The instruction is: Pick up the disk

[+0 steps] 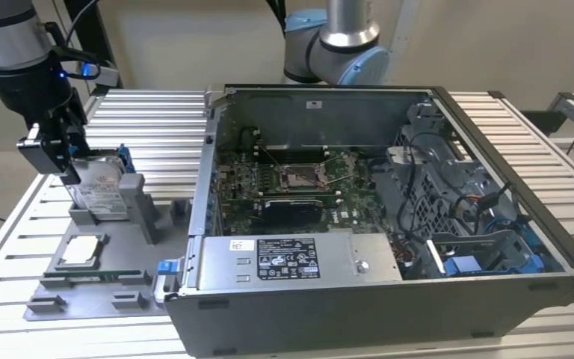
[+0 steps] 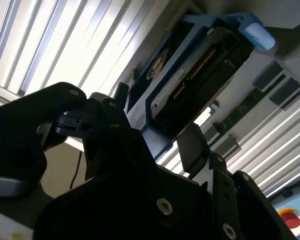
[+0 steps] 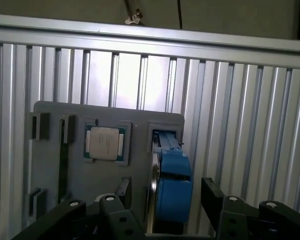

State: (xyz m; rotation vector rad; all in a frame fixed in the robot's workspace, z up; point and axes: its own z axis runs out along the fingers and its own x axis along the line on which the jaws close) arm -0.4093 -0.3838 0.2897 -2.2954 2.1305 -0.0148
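Exterior view: gripper (image 1: 68, 168) at top edge of disk (image 1: 102, 191); disk upright in grey holder (image 1: 132, 202) on tabletop (image 1: 147, 112).
Second wrist view: fingers (image 2: 192, 147) apart, straddling disk.
First wrist view: gaps both sides of disk. Judgement: not clamped, not lifted.

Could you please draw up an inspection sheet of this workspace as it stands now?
Surface: slatted aluminium table, carrying a grey fixture plate at the exterior view's left.
Job's things: the disk stands on edge in a holder on the plate.
Clutter: a square chip is seated on the plate; an open computer case stands beside the plate.
Grippers: the tool is over the disk, with one finger on each side and gaps showing, so it is open.
Cables: wires run inside the case.
Surroundings: a second arm's base is behind the case, with a plain wall beyond.
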